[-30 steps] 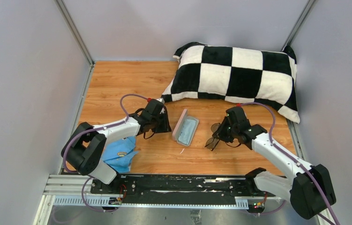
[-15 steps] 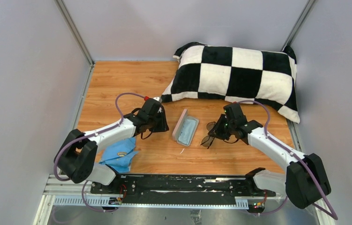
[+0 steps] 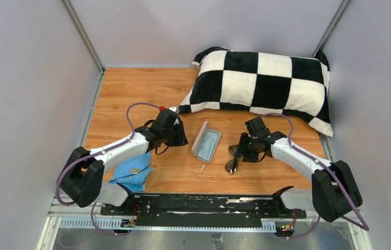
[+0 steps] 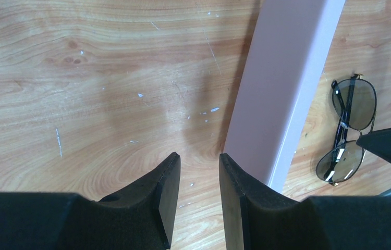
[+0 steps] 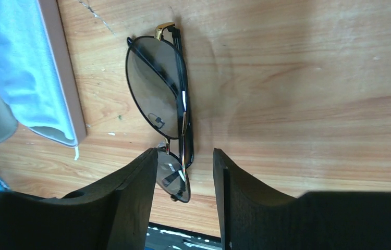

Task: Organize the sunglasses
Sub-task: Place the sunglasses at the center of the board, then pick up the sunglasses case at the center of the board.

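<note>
The sunglasses point(image 5: 157, 88), thin dark frames with tinted lenses, lie folded on the wooden table just right of the open pink case point(image 3: 206, 141). My right gripper point(image 5: 185, 152) is open. One lens sits between its fingers, close to the left one, with a gap to the right one. From above, the right gripper point(image 3: 236, 154) hangs over the sunglasses point(image 3: 230, 164). My left gripper point(image 4: 199, 166) is open and empty, its right finger beside the case's pink wall point(image 4: 282, 94). The left wrist view also shows the sunglasses point(image 4: 347, 130) beyond the case.
A checkered black-and-white pillow point(image 3: 261, 83) fills the back right. A light-blue cloth point(image 3: 133, 171) lies near the left arm's base. The case's light-blue lining point(image 5: 21, 62) faces up. Grey walls close in both sides.
The right arm brought the sunglasses down onto the table. Its jaws have widened off them. The left gripper shifted only slightly.
</note>
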Tool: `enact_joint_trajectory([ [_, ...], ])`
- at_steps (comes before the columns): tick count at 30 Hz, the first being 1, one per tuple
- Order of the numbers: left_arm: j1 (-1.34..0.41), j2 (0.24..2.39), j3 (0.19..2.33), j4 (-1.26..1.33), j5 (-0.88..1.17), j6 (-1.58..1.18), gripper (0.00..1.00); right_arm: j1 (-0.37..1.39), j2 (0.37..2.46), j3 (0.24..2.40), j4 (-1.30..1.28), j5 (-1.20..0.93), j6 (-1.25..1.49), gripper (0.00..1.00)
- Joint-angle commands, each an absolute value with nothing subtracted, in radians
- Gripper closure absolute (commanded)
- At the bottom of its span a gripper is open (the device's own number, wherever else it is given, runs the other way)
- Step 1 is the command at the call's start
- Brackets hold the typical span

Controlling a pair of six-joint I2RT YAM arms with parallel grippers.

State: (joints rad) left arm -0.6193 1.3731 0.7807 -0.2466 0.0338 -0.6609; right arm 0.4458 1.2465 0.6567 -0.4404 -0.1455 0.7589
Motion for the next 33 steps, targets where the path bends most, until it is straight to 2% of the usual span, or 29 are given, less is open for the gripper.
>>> enact_joint_trajectory([
  [1, -0.620, 1.390, 0.793, -0.264, 0.056, -0.649, 0.60, 0.437, 1.263, 0.700, -0.508, -0.084, 0.684, 0.51],
  [10, -0.620, 1.387, 0.794, -0.266, 0.059, -0.648, 0.60, 0.437, 1.331, 0.712, -0.447, -0.099, 0.691, 0.51],
  [22, -0.621, 1.380, 0.767, -0.248, 0.064, -0.652, 0.60, 0.437, 1.380, 0.699, -0.387, -0.145, 0.724, 0.62],
  [33, -0.621, 1.376, 0.756, -0.242, 0.066, -0.651, 0.61, 0.436, 1.414, 0.674, -0.341, -0.156, 0.774, 0.63],
])
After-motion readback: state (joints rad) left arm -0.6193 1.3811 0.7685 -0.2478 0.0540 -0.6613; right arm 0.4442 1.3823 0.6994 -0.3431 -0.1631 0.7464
